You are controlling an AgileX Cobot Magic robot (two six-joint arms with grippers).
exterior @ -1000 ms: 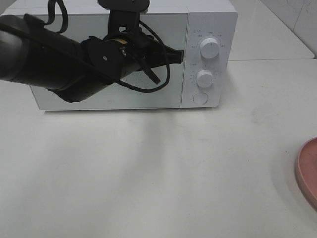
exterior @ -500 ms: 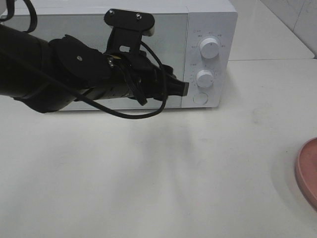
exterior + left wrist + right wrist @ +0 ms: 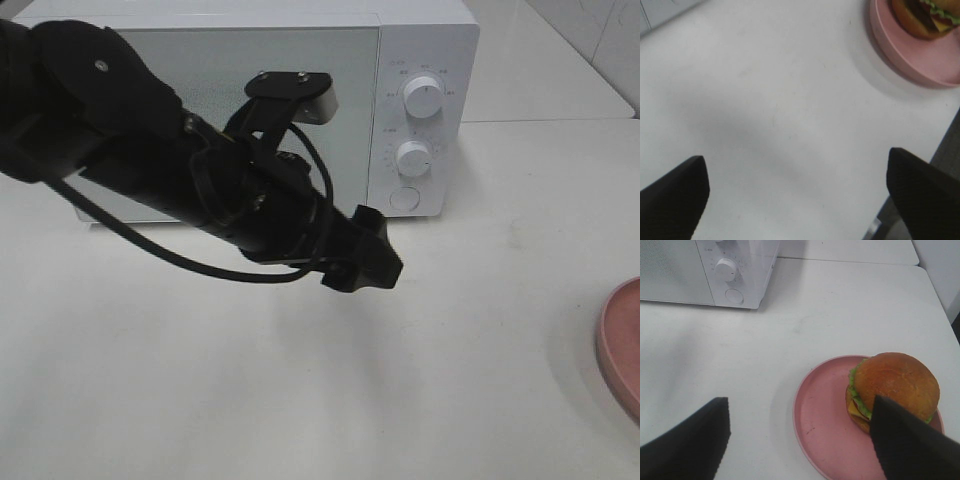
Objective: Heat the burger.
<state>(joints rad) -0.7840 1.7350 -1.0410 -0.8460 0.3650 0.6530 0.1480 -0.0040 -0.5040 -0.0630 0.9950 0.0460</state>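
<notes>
The burger, with a golden-brown bun, green lettuce and an orange layer, sits on a pink plate on the white table. In the right wrist view my right gripper is open and empty, above the table next to the plate, with one finger in front of the burger's side. My left gripper is open and empty over the table in front of the white microwave. The left wrist view shows its gripper open, with the burger and plate well ahead. The burger is out of the exterior view.
The microwave's door is shut; two knobs and a round button are on its right panel. The microwave also shows in the right wrist view. The plate's rim is at the exterior view's right edge. The table edge lies beyond the plate.
My left arm has swung down and right, away from the microwave's door and out over the table in front of it. The microwave and plate have not moved.
</notes>
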